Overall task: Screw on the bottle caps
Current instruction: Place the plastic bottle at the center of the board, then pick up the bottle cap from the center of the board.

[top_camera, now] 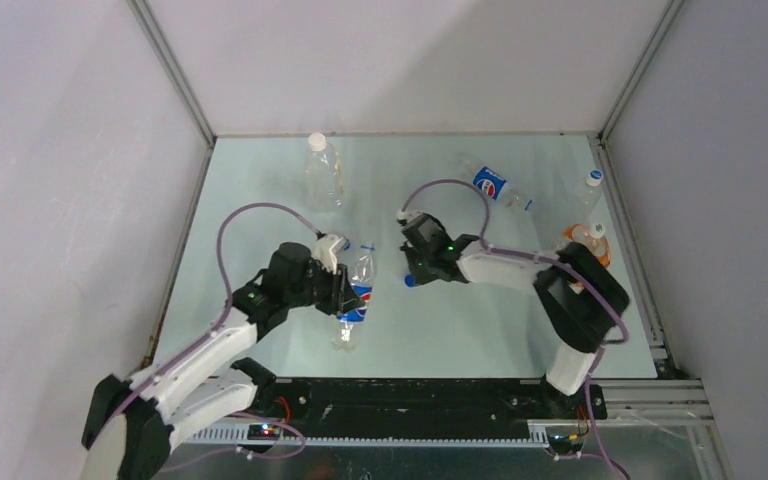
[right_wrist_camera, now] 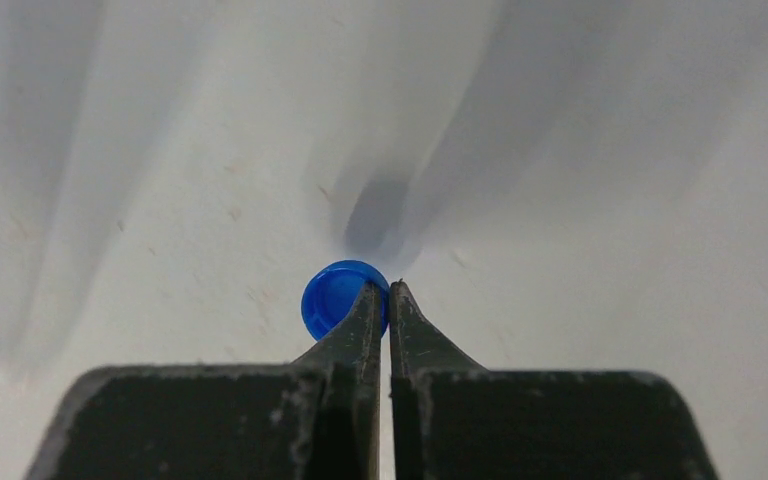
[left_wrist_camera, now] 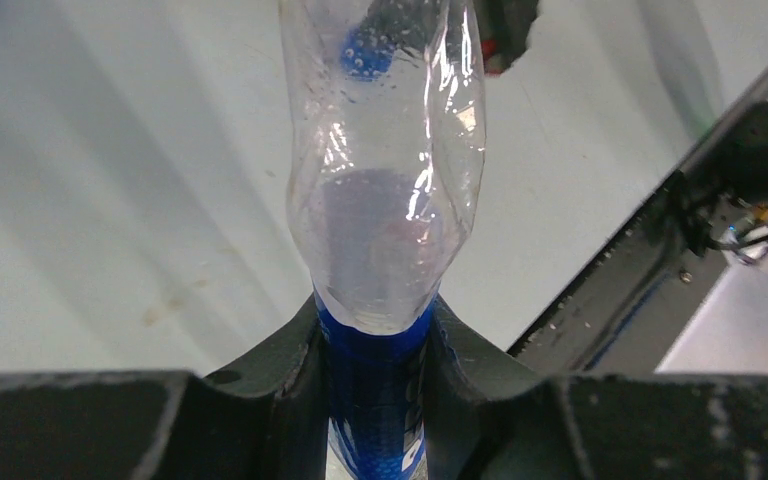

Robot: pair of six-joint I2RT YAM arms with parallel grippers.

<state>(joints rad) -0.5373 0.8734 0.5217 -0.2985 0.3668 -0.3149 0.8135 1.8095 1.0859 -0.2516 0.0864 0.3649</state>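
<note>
A small blue bottle cap (right_wrist_camera: 332,300) is held off the table at the tips of my right gripper (right_wrist_camera: 390,290). That gripper is shut, with its left fingertip over the cap and the cap's right rim pinched between the tips. From above, the cap (top_camera: 410,282) shows at the gripper's tip (top_camera: 415,276). My left gripper (left_wrist_camera: 375,345) is shut on a clear bottle (left_wrist_camera: 385,180) at its blue label. This bottle (top_camera: 358,290) stands to the left of the cap, and my left gripper (top_camera: 345,290) holds it from the left side.
A clear bottle (top_camera: 322,170) stands upright at the back left. A blue-labelled bottle (top_camera: 490,183) lies at the back middle. At the right edge are a white-capped bottle (top_camera: 590,188) and an orange-labelled one (top_camera: 590,242). The black base rail (left_wrist_camera: 660,250) runs along the near side.
</note>
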